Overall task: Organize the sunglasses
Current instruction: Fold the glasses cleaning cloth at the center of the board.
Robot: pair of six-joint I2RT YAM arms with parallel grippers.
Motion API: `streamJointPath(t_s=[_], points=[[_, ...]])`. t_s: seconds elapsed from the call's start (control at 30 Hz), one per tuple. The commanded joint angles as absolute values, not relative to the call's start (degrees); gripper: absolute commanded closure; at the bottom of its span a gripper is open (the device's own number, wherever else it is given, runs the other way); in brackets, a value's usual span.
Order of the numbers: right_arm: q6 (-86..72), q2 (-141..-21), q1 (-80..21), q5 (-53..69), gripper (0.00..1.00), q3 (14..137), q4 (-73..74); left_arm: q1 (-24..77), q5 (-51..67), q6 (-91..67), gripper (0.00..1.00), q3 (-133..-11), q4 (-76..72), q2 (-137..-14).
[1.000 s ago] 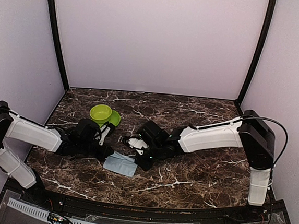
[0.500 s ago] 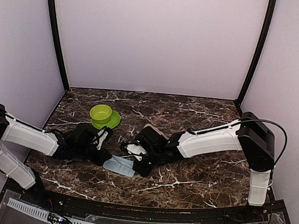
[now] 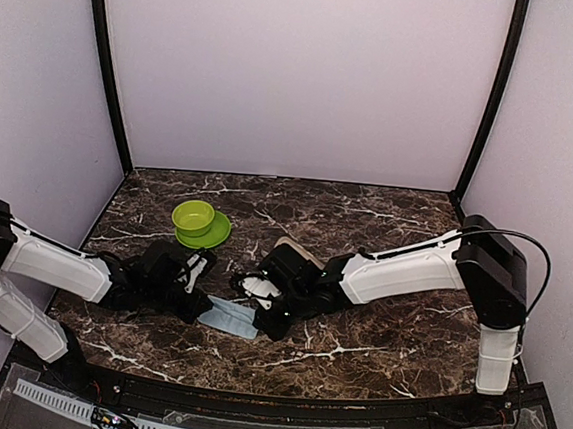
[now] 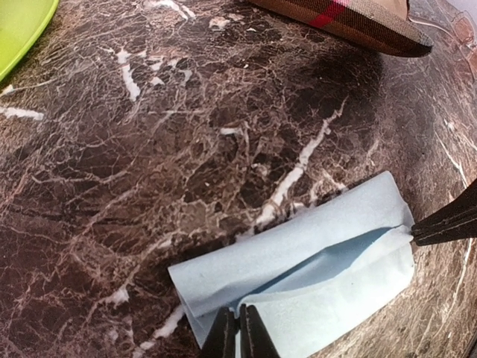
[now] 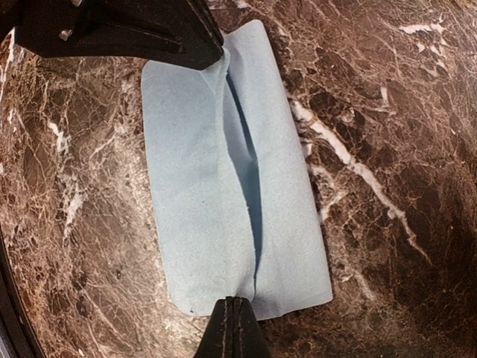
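The light-blue cloth (image 4: 298, 276) is folded lengthwise into a strip, its two flaps meeting along the middle with one raised slightly. One short end is pinched in the closed left claw (image 4: 238, 337), the opposite end in the closed right claw (image 5: 233, 328). A brown plaid case (image 4: 350, 19) lies beyond the cloth, well apart from the left claw.

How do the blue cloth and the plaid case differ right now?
The blue cloth is plain, thin and folded; the plaid case is checked brown and red. The cloth is pinched at opposite ends by the left pincer and right pincer; the case lies free of both. Both rest on the marble table.
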State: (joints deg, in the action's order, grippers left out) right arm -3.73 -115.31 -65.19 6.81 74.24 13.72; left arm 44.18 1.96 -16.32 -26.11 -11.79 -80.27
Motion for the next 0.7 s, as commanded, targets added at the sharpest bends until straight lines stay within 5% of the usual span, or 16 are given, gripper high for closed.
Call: streamJointPath(t_s=[0.0,0.67], points=[[-4.48,-112.87,-65.92,7.47,1.00,73.48,12.43,44.64,1.15,-15.92,0.97,-26.16,-9.55,-78.21],[-4.83,-113.23,-66.24,7.93,1.00,73.48,12.45,44.92,0.53,-11.50,0.98,-28.28,-4.57,-76.82]])
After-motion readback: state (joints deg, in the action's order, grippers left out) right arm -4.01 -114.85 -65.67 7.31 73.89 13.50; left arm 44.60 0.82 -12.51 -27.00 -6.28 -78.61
